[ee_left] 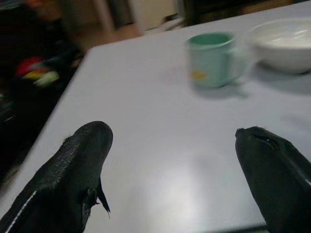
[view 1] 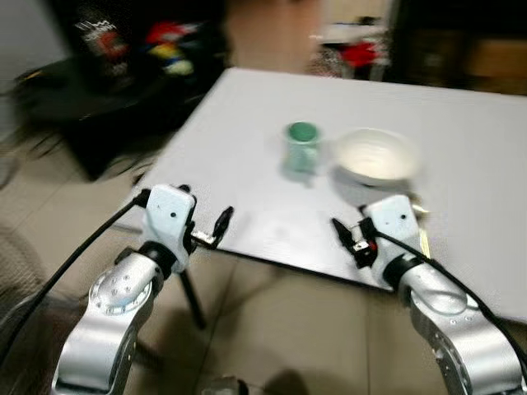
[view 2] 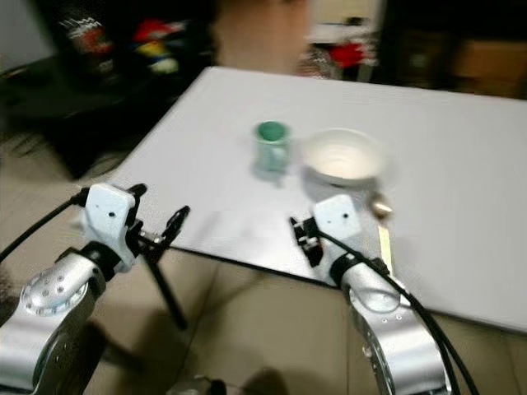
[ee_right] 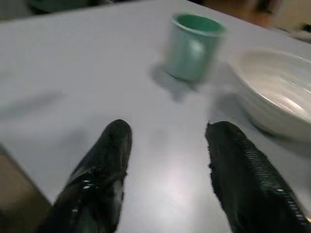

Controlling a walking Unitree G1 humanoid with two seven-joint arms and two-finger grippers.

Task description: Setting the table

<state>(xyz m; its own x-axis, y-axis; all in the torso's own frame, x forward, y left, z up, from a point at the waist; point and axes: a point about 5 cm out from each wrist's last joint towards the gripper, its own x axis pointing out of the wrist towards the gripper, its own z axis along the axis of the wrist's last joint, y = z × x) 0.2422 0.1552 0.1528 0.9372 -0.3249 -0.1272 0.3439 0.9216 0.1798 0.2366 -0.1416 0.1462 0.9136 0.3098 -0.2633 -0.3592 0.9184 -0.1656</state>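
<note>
- Left eye view: a smooth white table [view 1: 247, 181] is standing on a beige tiled floor [view 1: 280, 329]. A mint-green ceramic mug [view 1: 301, 148] is sitting upright just beside a round, glossy white bowl [view 1: 377, 156], apart from it. The left gripper [view 1: 216, 230] is hovering at the table's near edge, and the right gripper [view 1: 346, 240] is hanging above the near edge, in front of the bowl.
- Right eye view: a spoon [view 2: 382, 226] with a pale flat handle is lying near the bowl, beside the right arm.
- Left wrist view: the textured black fingers [ee_left: 73, 174] are standing spread apart, released, with the mug ahead.
- Right wrist view: the black fingers [ee_right: 104, 174] are gaping open, grasping nothing, over the bare tabletop.
</note>
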